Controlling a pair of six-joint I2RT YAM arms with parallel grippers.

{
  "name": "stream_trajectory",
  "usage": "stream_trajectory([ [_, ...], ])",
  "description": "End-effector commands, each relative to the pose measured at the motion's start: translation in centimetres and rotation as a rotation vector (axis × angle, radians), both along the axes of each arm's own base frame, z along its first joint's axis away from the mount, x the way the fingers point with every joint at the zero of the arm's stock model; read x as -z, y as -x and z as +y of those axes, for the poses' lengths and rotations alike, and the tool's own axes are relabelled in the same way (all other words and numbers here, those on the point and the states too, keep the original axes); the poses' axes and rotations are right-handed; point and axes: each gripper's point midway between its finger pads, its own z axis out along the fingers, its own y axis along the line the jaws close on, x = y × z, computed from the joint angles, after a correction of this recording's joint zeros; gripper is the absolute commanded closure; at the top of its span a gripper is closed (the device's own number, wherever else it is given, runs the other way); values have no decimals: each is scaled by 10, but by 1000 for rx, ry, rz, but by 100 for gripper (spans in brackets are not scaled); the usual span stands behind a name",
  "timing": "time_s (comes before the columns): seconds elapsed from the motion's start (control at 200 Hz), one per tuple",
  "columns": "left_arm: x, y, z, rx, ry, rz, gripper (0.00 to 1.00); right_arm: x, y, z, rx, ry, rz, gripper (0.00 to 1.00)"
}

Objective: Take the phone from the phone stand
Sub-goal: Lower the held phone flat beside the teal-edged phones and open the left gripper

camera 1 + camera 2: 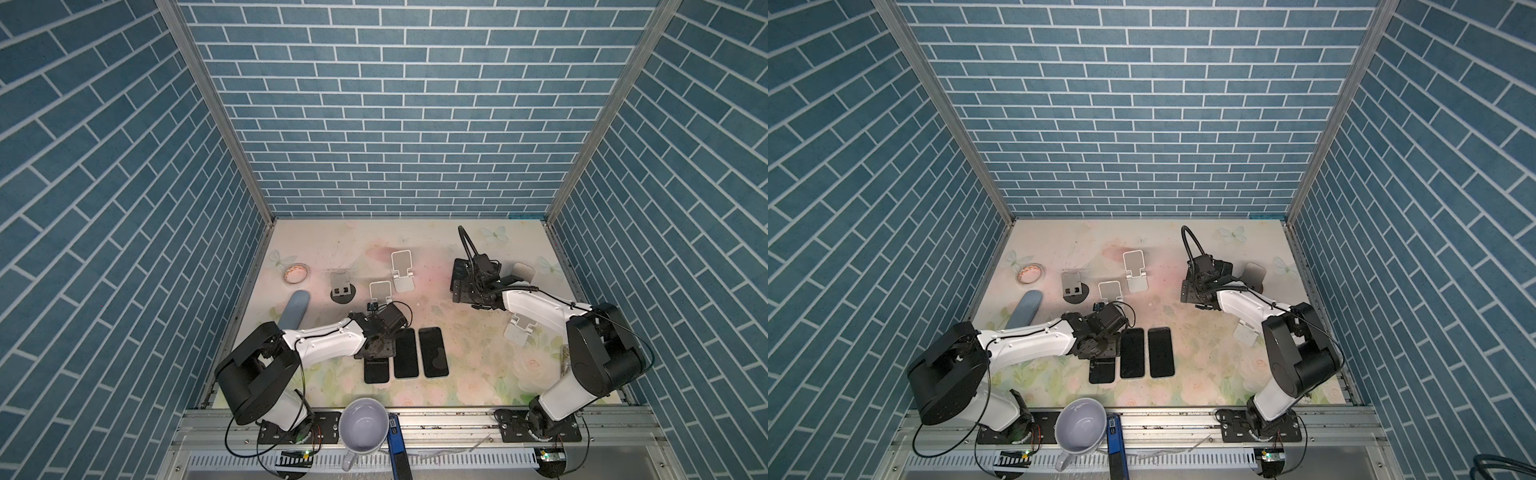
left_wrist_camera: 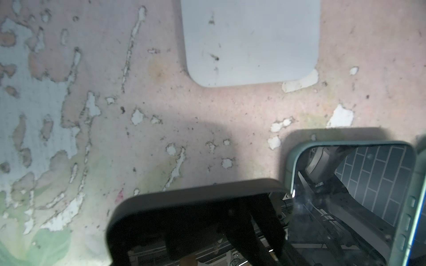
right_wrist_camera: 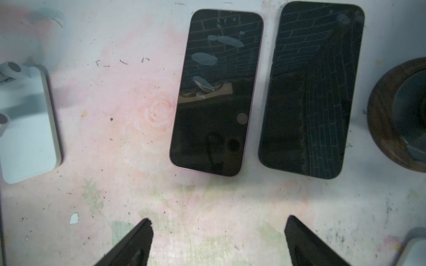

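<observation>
My left gripper (image 1: 376, 351) is shut on a black phone (image 2: 184, 207), its far end lifted slightly off the mat; its fingers are hidden behind the phone in the left wrist view. An empty white phone stand (image 1: 381, 293) stands just beyond it, and its base (image 2: 249, 41) shows in the wrist view. A teal-cased phone (image 1: 406, 353) and another phone (image 1: 433, 352) lie flat beside the held one. My right gripper (image 3: 217, 224) hangs open and empty above the mat. A pink-edged phone (image 3: 216, 92) and a dark phone (image 3: 311, 92) lie flat ahead of it.
More empty stands: grey on a round base (image 1: 341, 286), white (image 1: 402, 270), grey at the right (image 1: 521, 274), white (image 1: 519, 328) partly under the right arm. A tape roll (image 1: 294, 274) and a blue-grey oblong (image 1: 295, 313) lie at the left. A mug (image 1: 363, 424) sits on the front rail.
</observation>
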Motion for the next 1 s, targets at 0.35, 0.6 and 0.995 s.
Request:
stream_trajectory([
  [0.35,21,8,6,6,-33,66,29,-2,4,-5,31,-11,-7,9],
  [0.6,22,8,6,5,-34,69,23,-3,4,-6,32,-8,-8,9],
  [0.995,20,9,10,-3,-39,61,19,-6,3,-5,29,-10,-11,9],
])
